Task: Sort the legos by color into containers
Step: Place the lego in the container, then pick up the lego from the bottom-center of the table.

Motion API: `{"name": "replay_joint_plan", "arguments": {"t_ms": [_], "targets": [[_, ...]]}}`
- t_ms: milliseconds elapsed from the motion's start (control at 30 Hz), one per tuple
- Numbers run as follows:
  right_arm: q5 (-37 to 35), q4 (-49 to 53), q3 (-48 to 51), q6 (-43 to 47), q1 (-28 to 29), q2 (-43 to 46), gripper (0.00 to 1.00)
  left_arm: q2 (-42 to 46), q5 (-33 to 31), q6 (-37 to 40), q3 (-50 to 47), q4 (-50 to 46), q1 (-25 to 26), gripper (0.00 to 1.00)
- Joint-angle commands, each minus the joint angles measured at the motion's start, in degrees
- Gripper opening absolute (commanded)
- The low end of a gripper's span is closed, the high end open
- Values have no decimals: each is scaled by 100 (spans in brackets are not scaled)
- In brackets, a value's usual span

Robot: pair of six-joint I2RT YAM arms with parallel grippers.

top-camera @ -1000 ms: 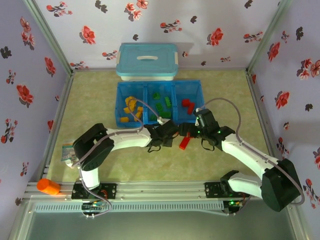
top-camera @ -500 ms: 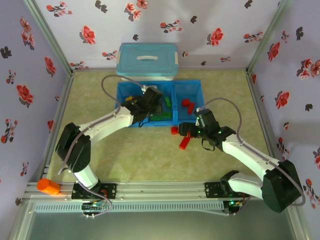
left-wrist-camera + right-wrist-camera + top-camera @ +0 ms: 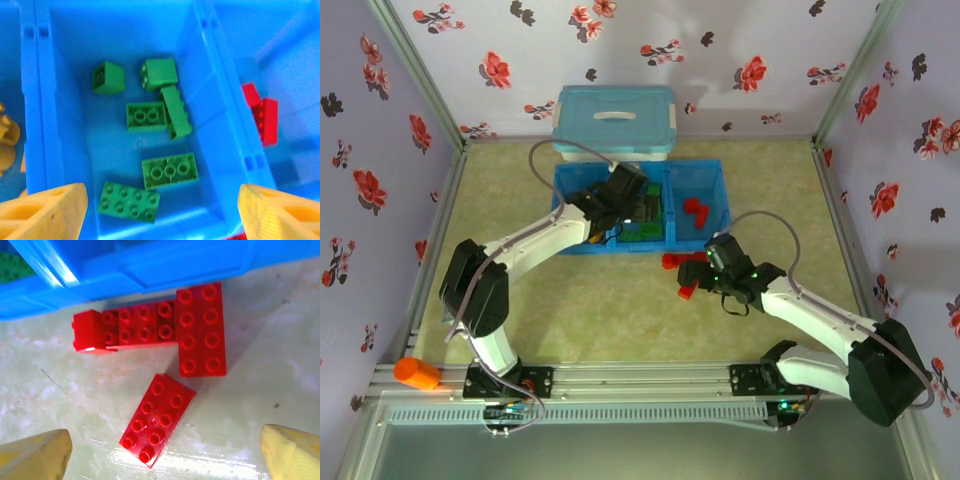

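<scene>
The right gripper [image 3: 164, 460], spread wide, hangs over a small red plastic lego brick [image 3: 157, 420] at 6 o'clock of the shallow blue plastic tray [image 3: 175, 260]. Two more red bricks [image 3: 200, 330] crowd it at 12 o'clock — a grab could knock them. The left gripper [image 3: 162, 212] is spread too, over green bricks [image 3: 170, 171].

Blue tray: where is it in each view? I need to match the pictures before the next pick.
Top external: the blue tray lies mid-table before the lidded box, left gripper above its middle.
Left wrist: its middle compartment seen from above, dividers either side.
Right wrist: its near wall runs along the top edge.
Shared landmark: the green legos in the middle compartment.
</scene>
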State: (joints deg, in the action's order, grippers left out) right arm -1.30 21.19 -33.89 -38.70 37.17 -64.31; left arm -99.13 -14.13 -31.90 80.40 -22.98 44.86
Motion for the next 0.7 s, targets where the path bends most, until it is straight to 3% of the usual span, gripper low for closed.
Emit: {"name": "replay_joint_plan", "arguments": {"t_ms": [0, 400, 667], "targets": [[-488, 296, 15, -661, 350, -243, 96, 546, -99, 100, -469, 296, 75, 78], [-1172, 374, -563, -1288, 1007, -1637, 83, 1377, -369, -233, -1906, 620, 93, 72], [-1337, 741, -985, -1296, 1218, -2313, 49, 1717, -541, -352, -2486, 690, 84, 69]]}}
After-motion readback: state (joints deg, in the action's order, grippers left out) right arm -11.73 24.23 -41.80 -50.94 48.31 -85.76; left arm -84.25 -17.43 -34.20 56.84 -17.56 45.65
